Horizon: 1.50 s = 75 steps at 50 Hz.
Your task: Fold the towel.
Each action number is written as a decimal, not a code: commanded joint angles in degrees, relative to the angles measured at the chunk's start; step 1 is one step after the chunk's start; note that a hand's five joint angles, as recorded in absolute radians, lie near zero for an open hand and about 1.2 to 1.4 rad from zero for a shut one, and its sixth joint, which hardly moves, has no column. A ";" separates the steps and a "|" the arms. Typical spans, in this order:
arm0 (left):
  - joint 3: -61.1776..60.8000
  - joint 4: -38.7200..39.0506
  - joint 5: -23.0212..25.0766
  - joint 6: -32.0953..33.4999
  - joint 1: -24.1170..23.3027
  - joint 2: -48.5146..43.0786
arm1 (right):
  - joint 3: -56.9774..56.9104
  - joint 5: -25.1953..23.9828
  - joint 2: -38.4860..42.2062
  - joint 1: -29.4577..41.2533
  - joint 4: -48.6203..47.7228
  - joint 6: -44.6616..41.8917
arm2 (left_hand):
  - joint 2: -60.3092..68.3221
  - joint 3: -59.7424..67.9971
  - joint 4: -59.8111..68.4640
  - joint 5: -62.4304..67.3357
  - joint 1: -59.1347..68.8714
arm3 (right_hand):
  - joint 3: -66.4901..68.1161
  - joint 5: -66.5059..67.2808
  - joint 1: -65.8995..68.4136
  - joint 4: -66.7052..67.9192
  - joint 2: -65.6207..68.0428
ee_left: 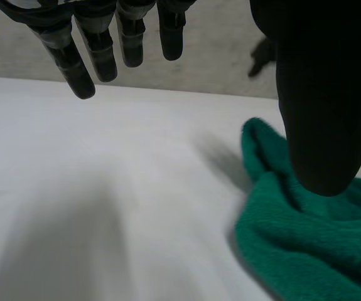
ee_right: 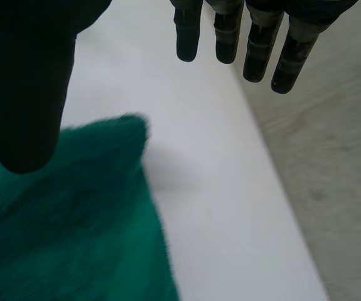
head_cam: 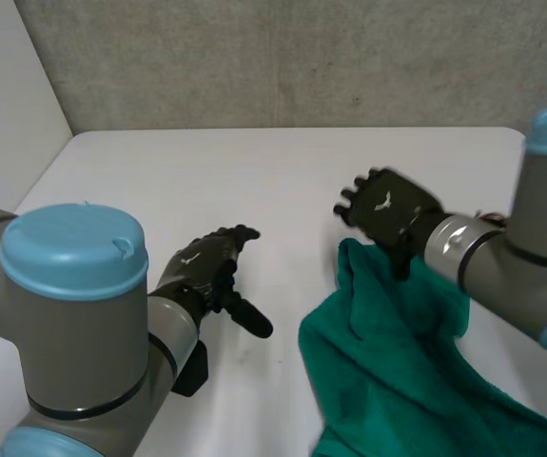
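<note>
My right hand [head_cam: 387, 211] is hovering open and empty over the far tip of the green towel [head_cam: 397, 362], bunched by the table's [head_cam: 206, 171] near right corner; my left hand [head_cam: 204, 267] is hanging open beside it.

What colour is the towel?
The towel is plain dark green, no pattern; the head view shows it best.

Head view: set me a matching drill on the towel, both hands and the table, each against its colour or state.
1 towel
2 left hand
3 right hand
4 table

A white
B open, over the towel's far tip
C green, crumpled
D open, over the table, apart from the towel

Pairs: 1-C; 2-D; 3-B; 4-A
</note>
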 commanded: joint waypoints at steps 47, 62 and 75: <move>6.11 1.52 25.27 -25.81 10.43 -11.96 | -8.09 1.00 -22.17 7.36 -11.93 19.30 | -1.64 -2.25 -1.68 -2.66 -0.94 | 67.80 66.92 69.10 66.70 67.11; 15.86 6.26 9.89 -19.68 12.71 -8.47 | -4.65 2.92 -21.85 5.88 -13.42 18.77 | 68.36 67.75 68.32 67.34 69.06 | 67.80 66.92 69.10 66.70 67.11; 23.26 12.33 10.50 2.39 19.75 2.87 | -4.05 8.29 -15.33 1.30 -25.01 19.65 | 68.36 67.75 68.32 67.34 69.06 | 67.80 66.92 69.10 66.70 67.11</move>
